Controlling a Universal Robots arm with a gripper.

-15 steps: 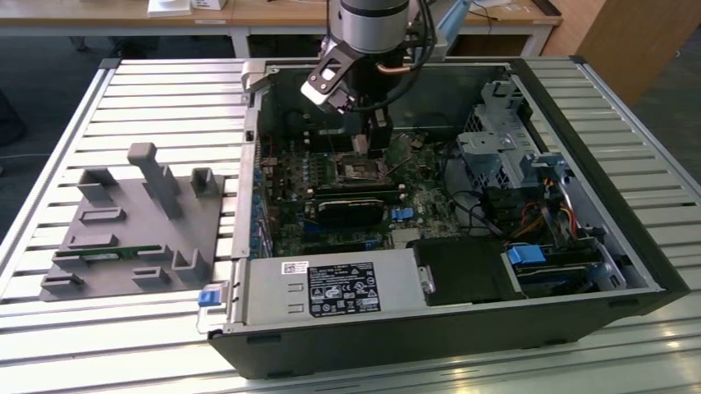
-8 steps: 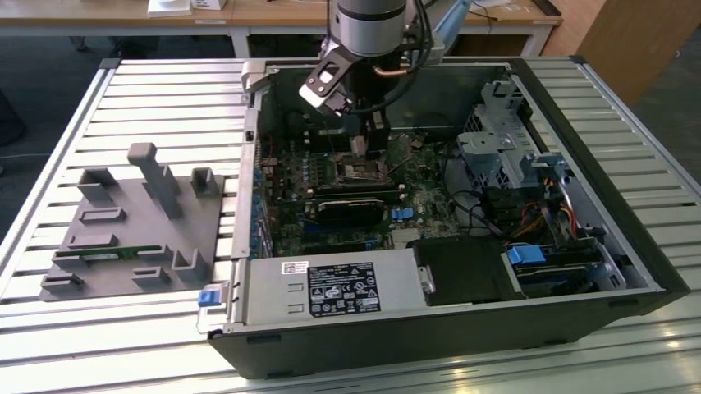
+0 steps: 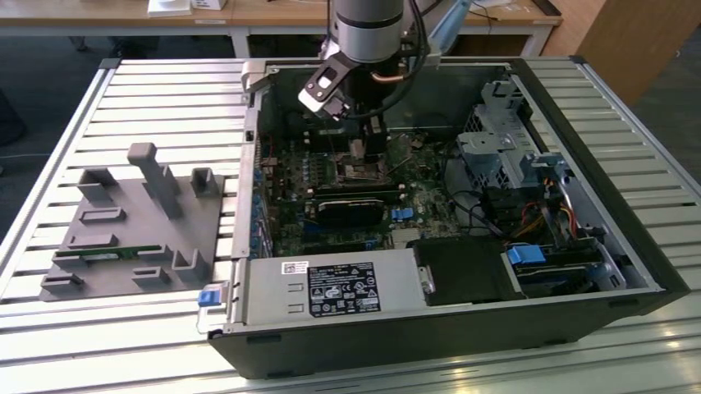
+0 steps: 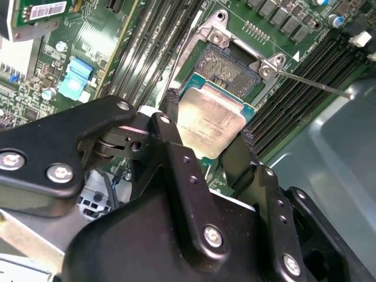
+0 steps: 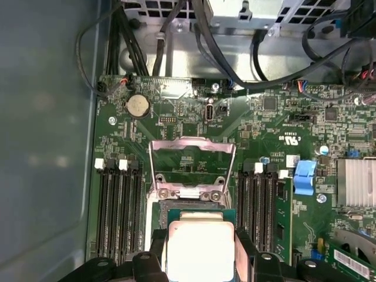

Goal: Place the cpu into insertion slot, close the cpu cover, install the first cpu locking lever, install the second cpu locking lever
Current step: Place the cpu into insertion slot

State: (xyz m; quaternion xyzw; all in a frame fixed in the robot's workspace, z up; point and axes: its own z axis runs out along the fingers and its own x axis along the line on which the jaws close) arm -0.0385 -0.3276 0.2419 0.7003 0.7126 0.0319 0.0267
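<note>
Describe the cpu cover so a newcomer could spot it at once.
Look into the open computer case, at the green motherboard. Between the two banks of black memory slots, just beyond the cpu held by the gripper, sits the cpu cover. It is a thin silver frame with a square window, swung open, the board's green showing through it.

Exterior view: pale metal slatted surface (image 3: 143,107), with ribs running from the exterior view's left to its right, fills most of the frame. At the far edge is a light wooden desk (image 3: 274,16) on white legs (image 3: 239,41). A few white items (image 3: 170,6) lie on its top, too small to identify. A wooden panel (image 3: 625,41) stands upright at far right. Dark floor (image 3: 44,66) shows beyond the surface at far left and beneath the desk. Lighting is even and soft, with a mild sheen on the slats and no hard shadows.
</note>
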